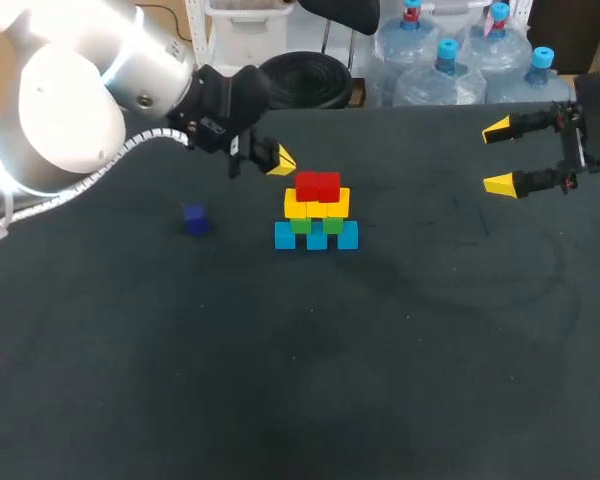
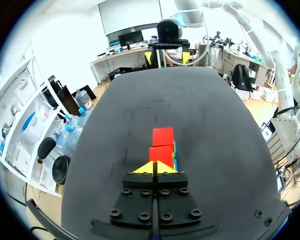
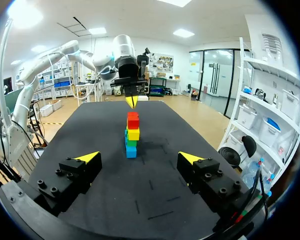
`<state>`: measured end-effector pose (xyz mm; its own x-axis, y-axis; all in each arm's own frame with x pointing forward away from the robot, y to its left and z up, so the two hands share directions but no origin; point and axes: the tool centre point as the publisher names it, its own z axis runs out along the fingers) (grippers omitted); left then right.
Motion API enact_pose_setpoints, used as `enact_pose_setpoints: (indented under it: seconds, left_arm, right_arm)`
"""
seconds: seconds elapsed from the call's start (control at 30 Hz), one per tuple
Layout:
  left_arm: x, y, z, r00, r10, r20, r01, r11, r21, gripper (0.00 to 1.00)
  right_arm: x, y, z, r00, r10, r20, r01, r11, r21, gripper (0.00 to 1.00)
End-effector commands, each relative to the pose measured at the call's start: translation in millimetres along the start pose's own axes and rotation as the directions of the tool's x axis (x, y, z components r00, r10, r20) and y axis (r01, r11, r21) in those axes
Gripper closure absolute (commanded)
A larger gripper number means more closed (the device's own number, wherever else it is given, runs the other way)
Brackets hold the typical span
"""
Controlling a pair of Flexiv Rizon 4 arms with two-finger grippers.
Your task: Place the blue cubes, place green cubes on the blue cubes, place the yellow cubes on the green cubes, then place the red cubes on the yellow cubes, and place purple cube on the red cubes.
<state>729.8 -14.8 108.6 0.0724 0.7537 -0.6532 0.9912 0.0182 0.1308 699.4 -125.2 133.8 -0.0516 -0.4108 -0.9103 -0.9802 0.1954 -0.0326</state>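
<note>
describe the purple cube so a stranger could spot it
On the dark table, find the stack of cubes near the middle. The purple cube sits alone beside it, toward the left arm. It is the only loose cube, darker than the stack's light blue bottom row.

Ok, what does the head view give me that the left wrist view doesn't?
Head view only: the purple cube, lying apart from the stack on the left arm's side, and the lower layers in full: blue cubes, green cubes, yellow cubes. Clearer in the left wrist view: the left jaws' tips meeting with nothing between them, just short of the red cubes. Both: the red cubes on top, nothing on them yet, and the right jaws open, well away from the stack.
</note>
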Motion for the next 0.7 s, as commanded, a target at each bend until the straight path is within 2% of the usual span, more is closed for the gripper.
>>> enact_pose_setpoints:
  seconds: [0.03,0.27,0.3,0.37,0.43,0.47,0.5,0.7]
  left_arm:
    - [2.1,-5.2,-13.6,1.0,-0.005,-0.004,0.005,1.0,-0.021,1.0]
    - [14.6,-8.5,-31.4,0.999,-0.026,-0.024,0.024,0.998,-0.055,1.0]
    - [16.4,-9.2,-33.9,0.999,-0.026,-0.025,0.025,0.998,-0.056,0.96]
    - [20.7,-10.4,-38.7,0.999,-0.03,-0.029,0.028,0.998,-0.062,0.72]
    - [26.1,-11.3,-43.1,0.999,-0.039,-0.032,0.037,0.997,-0.071,0.39]
    - [28.9,-11.9,-45.3,0.998,-0.044,-0.035,0.041,0.996,-0.076,0.18]
    - [31.8,-12.3,-47.1,0.998,-0.047,-0.038,0.043,0.996,-0.081,0.0]
    - [54.6,-14.6,-60.1,0.996,-0.084,-0.037,0.079,0.99,-0.118,0.0]
  right_arm:
    - [0.2,-0.1,0.6,1.0,-0.001,0.001,0.001,1.0,0.001,0.0]
    - [0.2,-0.1,0.6,1.0,-0.001,0.001,0.001,1.0,0.001,0.0]
    - [0.2,-0.1,0.6,1.0,-0.001,0.001,0.001,1.0,0.001,0.0]
    - [0.2,-0.1,0.6,1.0,-0.001,0.001,0.001,1.0,0.001,0.0]
    - [0.2,-0.1,0.6,1.0,-0.001,0.001,0.001,1.0,0.001,0.0]
    - [0.2,-0.1,0.6,1.0,-0.001,0.001,0.001,1.0,0.001,0.0]
    - [0.2,-0.1,0.6,1.0,-0.001,0.001,0.001,1.0,0.001,0.0]
    - [0.2,-0.1,0.6,1.0,-0.001,0.001,0.001,1.0,0.001,0.0]
